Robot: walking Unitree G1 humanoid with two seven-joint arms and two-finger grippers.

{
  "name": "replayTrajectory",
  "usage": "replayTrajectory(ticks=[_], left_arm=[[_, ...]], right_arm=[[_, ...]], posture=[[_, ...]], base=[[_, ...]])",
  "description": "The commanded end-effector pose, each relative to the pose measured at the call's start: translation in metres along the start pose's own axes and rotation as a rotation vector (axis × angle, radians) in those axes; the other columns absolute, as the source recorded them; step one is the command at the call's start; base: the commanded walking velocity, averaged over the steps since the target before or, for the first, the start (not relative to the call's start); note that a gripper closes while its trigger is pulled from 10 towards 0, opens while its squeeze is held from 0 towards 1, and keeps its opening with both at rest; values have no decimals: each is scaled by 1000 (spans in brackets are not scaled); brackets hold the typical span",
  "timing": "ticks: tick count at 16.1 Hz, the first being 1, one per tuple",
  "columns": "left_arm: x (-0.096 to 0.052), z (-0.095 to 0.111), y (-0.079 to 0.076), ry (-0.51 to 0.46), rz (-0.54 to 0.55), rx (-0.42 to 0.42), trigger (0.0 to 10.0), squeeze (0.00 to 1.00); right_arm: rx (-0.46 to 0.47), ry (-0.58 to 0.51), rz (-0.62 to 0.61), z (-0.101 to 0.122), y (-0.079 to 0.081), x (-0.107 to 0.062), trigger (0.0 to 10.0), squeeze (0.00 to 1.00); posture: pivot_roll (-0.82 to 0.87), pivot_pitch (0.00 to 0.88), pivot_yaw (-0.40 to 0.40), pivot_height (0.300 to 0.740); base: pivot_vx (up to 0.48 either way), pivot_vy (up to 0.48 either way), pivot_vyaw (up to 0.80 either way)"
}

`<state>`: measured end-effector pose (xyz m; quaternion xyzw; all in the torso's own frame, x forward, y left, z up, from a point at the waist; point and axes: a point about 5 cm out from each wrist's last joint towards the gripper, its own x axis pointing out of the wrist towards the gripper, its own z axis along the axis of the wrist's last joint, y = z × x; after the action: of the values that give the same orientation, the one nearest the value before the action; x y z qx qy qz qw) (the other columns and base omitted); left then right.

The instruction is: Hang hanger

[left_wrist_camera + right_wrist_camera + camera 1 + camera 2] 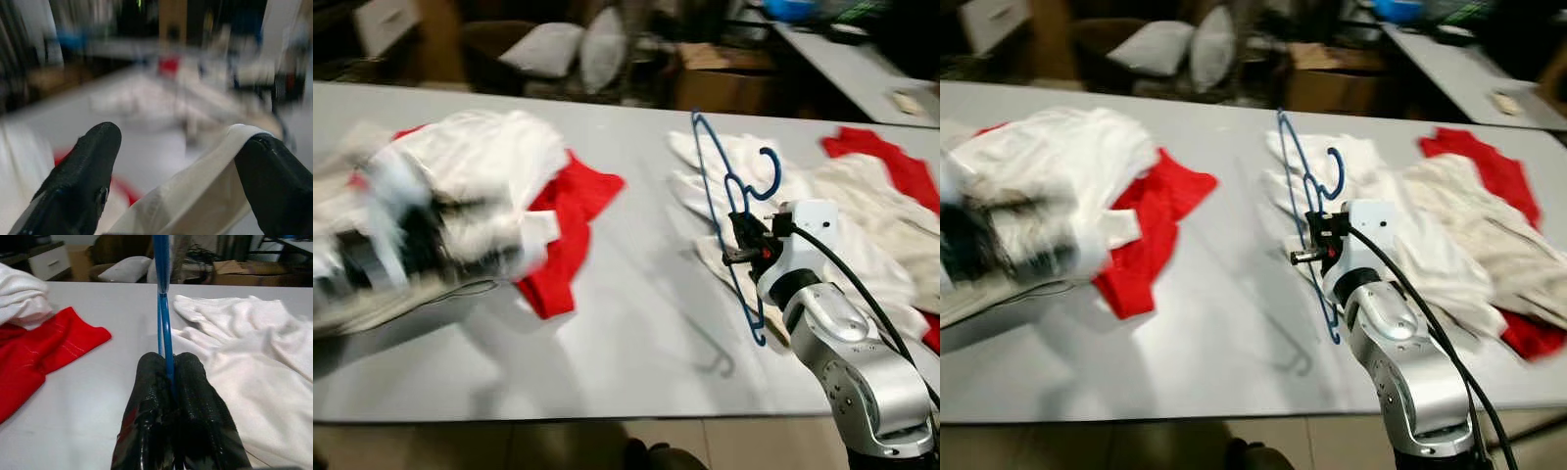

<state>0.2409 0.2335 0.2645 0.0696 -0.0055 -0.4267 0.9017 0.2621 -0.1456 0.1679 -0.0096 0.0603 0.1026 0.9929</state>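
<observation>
I am holding the hanger in my right gripper, whose two fingers are pressed together on the thin blue wire. The hanger is standing tilted above the right half of the worktop, its hook curling up toward the far edge and its lower end pointing at the near edge. Its shadow is falling on the bare grey surface just beside it.

Under and behind the hanger, white clothes are lying spread toward the right edge, with a red cloth showing past them near the far right corner.

On the left half, a white heap is lying on a red garment that is reaching toward the middle of the worktop. My left gripper is blurred over that side; its fingers are standing well apart, and a fold of white fabric is draped against one of them, touching it.

Beyond the far edge I am seeing pillows and a cardboard box in dim light, and another table further right.
</observation>
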Motion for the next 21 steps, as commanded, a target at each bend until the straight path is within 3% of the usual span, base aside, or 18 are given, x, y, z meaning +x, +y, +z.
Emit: replayTrajectory(ticks=[1, 2, 4, 5, 6, 7, 8, 10, 11, 12, 14, 16, 17, 18, 19, 20, 21], left_arm=[[0, 15, 4, -156, 34, -33, 10000, 1000], [3, 21, 5, -235, 65, -36, 10000, 1000], [11, 23, 11, -299, 180, -33, 10000, 1000], [20, 10, 8, -153, 176, -35, 10000, 545], [20, -3, 8, -7, 169, 28, 10000, 0], [20, -8, 8, 45, 168, 59, 10000, 0], [19, -2, 13, -27, 217, 10, 10000, 0], [18, -8, 14, 80, 243, 74, 10000, 0], [7, -37, 18, 414, 239, 302, 10000, 0], [0, -47, 14, 512, 176, 335, 10000, 0], [-4, -51, 13, 540, 162, 310, 10000, 0], [-12, -58, 15, 637, 159, 354, 10000, 0], [-18, -60, 21, 691, 196, 403, 10000, 0], [-16, -54, 21, 586, 243, 291, 10000, 0], [-19, -55, 8, 607, 145, 234, 10000, 1000], [-30, -60, -4, 719, 45, 223, 10000, 1000], [-37, -59, -4, 768, 38, 238, 10000, 1000]], right_arm=[[-8, -9, -6, 3, -2, 0, 10000, 0], [-8, -11, -5, 4, -2, 1, 10000, 0], [-9, -10, -2, 4, -2, 1, 10000, 0], [-15, -5, -1, 4, -2, 1, 10000, 0], [-17, -3, -1, 4, -2, 1, 10000, 0], [-17, -3, -1, 4, -3, 1, 10000, 0], [-18, 1, -3, 3, -4, 0, 10000, 0], [-20, 3, -3, 3, -4, 0, 10000, 0], [-22, 4, 10, 3, -2, 1, 10000, 0], [-23, 0, 34, 4, 0, 2, 10000, 0], [13, -21, 129, 8, 8, 5, 10000, 0], [63, -36, 245, 13, 15, 8, 10000, 0], [19, -37, 346, 15, 19, 9, 10000, 0], [-28, -19, 434, 11, 23, 10, 10000, 0], [-37, -5, 443, 7, 23, 11, 10000, 0], [-41, 6, 458, 4, 26, 13, 10000, 0], [-41, 12, 480, 2, 29, 14, 10000, 0]], posture=[[82, 0, -76, 740], [81, 0, -75, 740], [79, 0, -75, 740], [74, 0, -73, 740], [70, 0, -71, 740], [70, 0, -71, 740], [68, 0, -71, 740], [69, 0, -74, 740], [71, 0, -75, 740], [74, 0, -76, 740], [88, 0, -76, 740], [105, 6, -71, 740], [122, 12, -73, 740], [148, 15, -79, 740], [156, 18, -81, 740], [168, 21, -84, 740], [168, 21, -84, 740]], base=[[0, 0, -800], [0, 0, -800], [0, 0, -800], [0, 0, -800], [0, 0, -800], [0, 0, -800], [0, 0, -800], [0, 0, -800], [0, 0, -587], [0, 0, -488], [0, 0, 0], [0, 0, 0], [0, 0, 0], [0, 0, 0], [0, 0, 0], [0, 0, 0], [0, 0, 0]])
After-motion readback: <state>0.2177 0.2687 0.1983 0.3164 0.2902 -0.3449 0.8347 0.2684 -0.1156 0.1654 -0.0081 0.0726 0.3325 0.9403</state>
